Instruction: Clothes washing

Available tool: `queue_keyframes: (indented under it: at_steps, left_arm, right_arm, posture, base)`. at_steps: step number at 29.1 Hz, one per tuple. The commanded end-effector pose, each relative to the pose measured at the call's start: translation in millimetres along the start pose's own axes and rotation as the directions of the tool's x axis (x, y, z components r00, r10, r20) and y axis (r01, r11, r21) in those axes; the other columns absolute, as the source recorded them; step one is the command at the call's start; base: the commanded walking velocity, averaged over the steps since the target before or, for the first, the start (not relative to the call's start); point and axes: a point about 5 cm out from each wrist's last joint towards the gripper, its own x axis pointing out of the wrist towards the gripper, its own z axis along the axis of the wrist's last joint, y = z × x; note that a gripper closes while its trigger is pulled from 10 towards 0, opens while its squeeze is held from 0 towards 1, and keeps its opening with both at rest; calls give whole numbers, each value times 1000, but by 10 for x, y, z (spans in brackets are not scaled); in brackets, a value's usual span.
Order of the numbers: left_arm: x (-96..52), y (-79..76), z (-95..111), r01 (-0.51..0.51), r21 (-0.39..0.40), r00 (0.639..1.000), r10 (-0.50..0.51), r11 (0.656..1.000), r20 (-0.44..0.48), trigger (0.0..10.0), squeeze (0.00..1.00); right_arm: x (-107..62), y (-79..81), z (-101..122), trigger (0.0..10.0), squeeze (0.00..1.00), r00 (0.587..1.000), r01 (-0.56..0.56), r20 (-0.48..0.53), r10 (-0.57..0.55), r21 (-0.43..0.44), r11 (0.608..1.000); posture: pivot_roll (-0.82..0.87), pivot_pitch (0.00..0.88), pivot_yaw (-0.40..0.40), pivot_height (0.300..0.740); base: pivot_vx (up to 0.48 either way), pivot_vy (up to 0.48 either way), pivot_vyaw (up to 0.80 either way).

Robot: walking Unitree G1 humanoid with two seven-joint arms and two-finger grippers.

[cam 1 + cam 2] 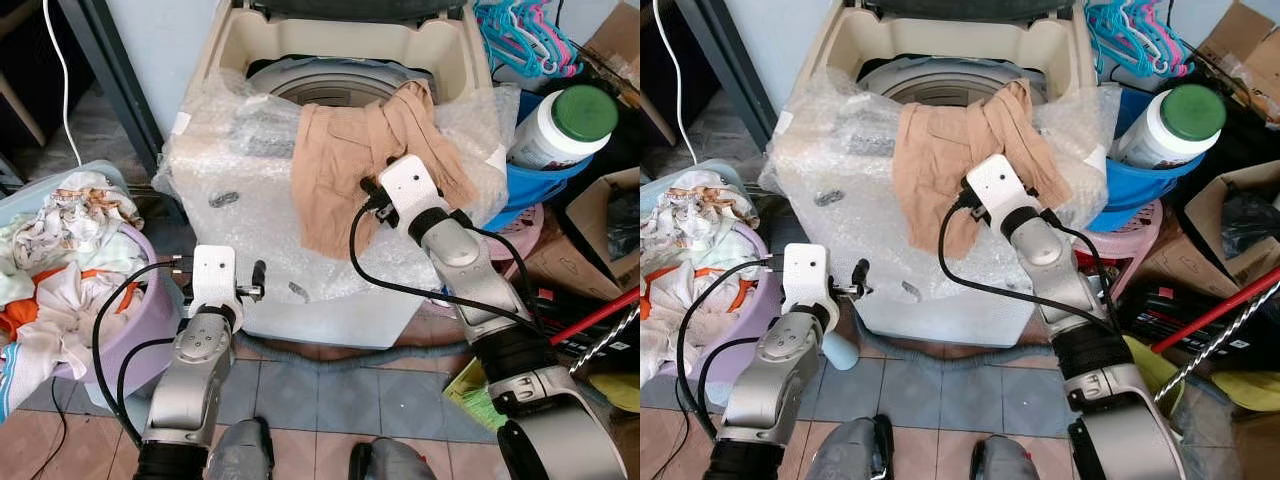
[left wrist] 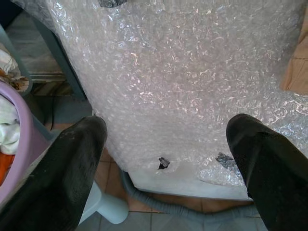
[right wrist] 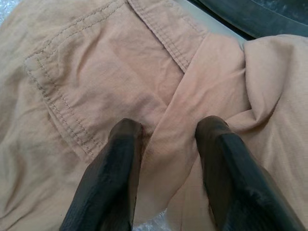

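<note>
So the tan garment (image 1: pixel 370 165) is draped over the front edge of the top-load washing machine (image 1: pixel 340 60), half on the bubble wrap (image 1: pixel 230 170) that's covering the machine's front, with its top end just reaching the rim of the drum (image 1: pixel 330 85). The right hand (image 3: pixel 166 139) is down on the cloth with its fingers (image 3: pixel 113 163) a bit apart, a fold of fabric bunched up between them, pressing on it but not really clamped yet as far as I can tell. The left hand (image 2: pixel 168 144) is hanging low in front of the machine, spread wide, holding nothing, just pointing at the bubble wrap. What could go wrong from here: that wrap looks slippery and loose, so if the right hand pinches only a thin fold, the rest of the garment could slide off the front onto the floor instead of going into the drum. It could also grab bubble wrap along with the cloth and drag the sheet. Also the white bottle with the green cap (image 1: pixel 560 125) sits in a blue tub (image 1: pixel 540 185) just beside that arm, so a wide swing might knock it. The laundry basket (image 1: pixel 90 300) full of clothes is off to the left. As for brands or labels, I can't read any writing anywhere, the bottle's label is too blurry.
</note>
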Motion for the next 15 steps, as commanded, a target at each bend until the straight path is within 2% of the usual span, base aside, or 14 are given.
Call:
queue_keyframes:
  at_steps: [1, 8, 15]
  left_arm:
    - [16, -7, 1, -5, 11, 1000, 5, 1000, -4, 10000, 0]
    - [36, 10, 8, -12, 10, 1000, 12, 1000, 0, 10000, 0]
    - [47, 16, 14, -17, 8, 1000, 17, 1000, 4, 10000, 0]
  right_arm:
    - [-26, -127, -167, 0, 0, 995, 45, -87, -43, 23, 999]
    - [40, -209, -196, 0, 0, 992, 24, -127, -22, 22, 999]
    - [25, -157, -311, 0, 0, 982, -11, -188, 17, 36, 999]
  posture:
    - [-1, 97, 7, 740]
    - [1, 88, 2, 740]
    - [1, 84, 1, 740]
  base:
    - [0, 0, 0]
    - [0, 0, 0]
    - [0, 0, 0]
